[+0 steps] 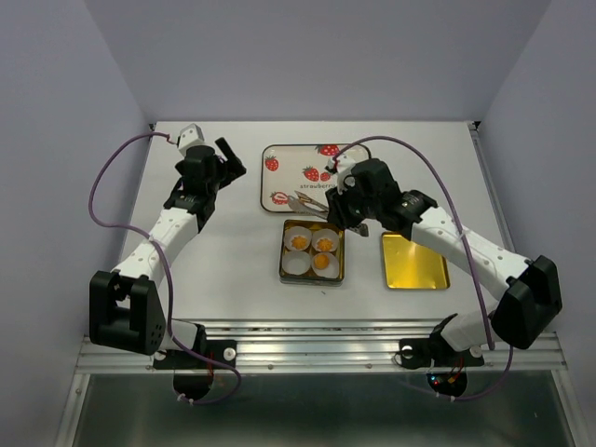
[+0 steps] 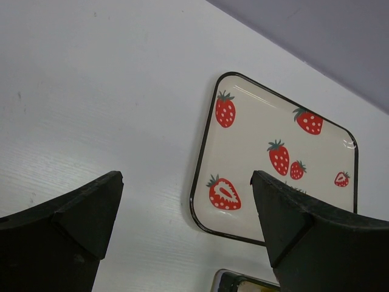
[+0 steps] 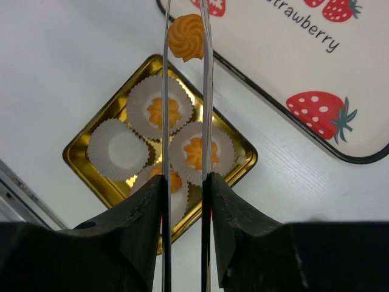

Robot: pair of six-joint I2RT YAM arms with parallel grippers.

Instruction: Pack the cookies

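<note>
Left arm [image 1: 172,223] reaches forward, left fingers [image 2: 79,213] spread wide; right arm [image 1: 456,237] bends inward, right fingers [image 3: 146,207] pinching tongs [image 3: 206,91].

Orange swirled cookies [image 3: 186,37], white pleated cups [image 3: 118,149], gold tin [image 3: 76,155], silver tongs [image 3: 206,91], white tray [image 3: 273,67] with red strawberries

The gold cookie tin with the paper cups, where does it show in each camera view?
Top external: gold tin at table centre.
Left wrist: a sliver at the bottom edge.
Right wrist: left of centre.
Shared landmark: strawberry tray, in all three.
</note>
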